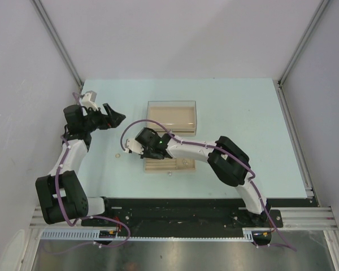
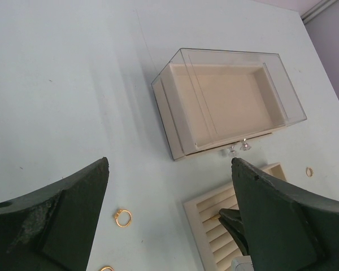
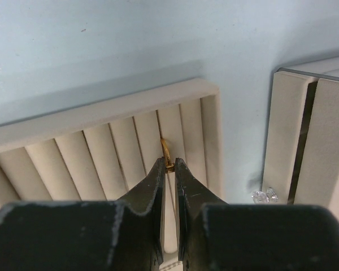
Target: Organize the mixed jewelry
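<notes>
My right gripper (image 3: 168, 162) is shut on a small gold ring (image 3: 166, 151), its tips pinching the ring's lower edge. The ring stands edge-on in a slot of the beige slotted tray (image 3: 73, 118). From above, the right gripper (image 1: 150, 153) covers the tray's left end (image 1: 183, 171). My left gripper (image 2: 169, 164) hangs open above the table with nothing between its fingers, at the far left in the top view (image 1: 110, 116). Loose gold rings lie on the table: one (image 2: 123, 217) left of the tray, another (image 2: 106, 269) at the frame's bottom edge, a third (image 2: 309, 171) at the right.
A beige box under a clear lid (image 1: 171, 116) stands just behind the tray. Two tiny clear knobs are fixed to the box's front. The same knobs stick out from the box (image 3: 288, 130) in the right wrist view.
</notes>
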Available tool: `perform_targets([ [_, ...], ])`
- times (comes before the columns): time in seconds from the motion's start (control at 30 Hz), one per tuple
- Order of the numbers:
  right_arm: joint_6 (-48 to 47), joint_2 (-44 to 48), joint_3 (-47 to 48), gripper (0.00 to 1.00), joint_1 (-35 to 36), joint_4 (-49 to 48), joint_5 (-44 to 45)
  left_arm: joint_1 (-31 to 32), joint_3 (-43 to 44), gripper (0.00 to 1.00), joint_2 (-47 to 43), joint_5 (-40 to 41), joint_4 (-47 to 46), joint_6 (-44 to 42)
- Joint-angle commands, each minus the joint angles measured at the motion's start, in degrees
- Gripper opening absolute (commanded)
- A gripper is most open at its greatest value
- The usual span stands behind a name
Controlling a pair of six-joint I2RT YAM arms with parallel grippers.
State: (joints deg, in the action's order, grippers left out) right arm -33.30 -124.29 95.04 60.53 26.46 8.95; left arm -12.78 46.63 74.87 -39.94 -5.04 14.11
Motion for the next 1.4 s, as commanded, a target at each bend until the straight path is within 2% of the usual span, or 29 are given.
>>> perform_targets([
  [0.0,-1.2,-1.3,2.1,0.00,-0.7,-0.4,-1.2,-0.7,-0.4,0.94,-1.0,-2.1,-1.5,0.7],
  [0.3,-1.6,-2.4,2.5,0.00,-0.5,0.7,-1.6,-0.7,-0.6,0.94,-1.0,-2.5,-1.4,0.3],
  [0.43,-1.1,-2.0,2.6,0.10,-0.5,1.0,-1.2,-0.8,-0.4,0.94,-1.1,-2.1,-0.9,-0.6],
  [0.83,-0.3,1.3,2.3,0.29,-0.4,1.7,0.5,-1.3,0.6,0.94,-1.6,-1.5,1.3,-2.2],
  [1.37,0.8,3.7,3.4,0.36,0.1,2.7,2.0,-1.4,1.4,0.94,-1.7,-0.1,3.3,-6.4],
])
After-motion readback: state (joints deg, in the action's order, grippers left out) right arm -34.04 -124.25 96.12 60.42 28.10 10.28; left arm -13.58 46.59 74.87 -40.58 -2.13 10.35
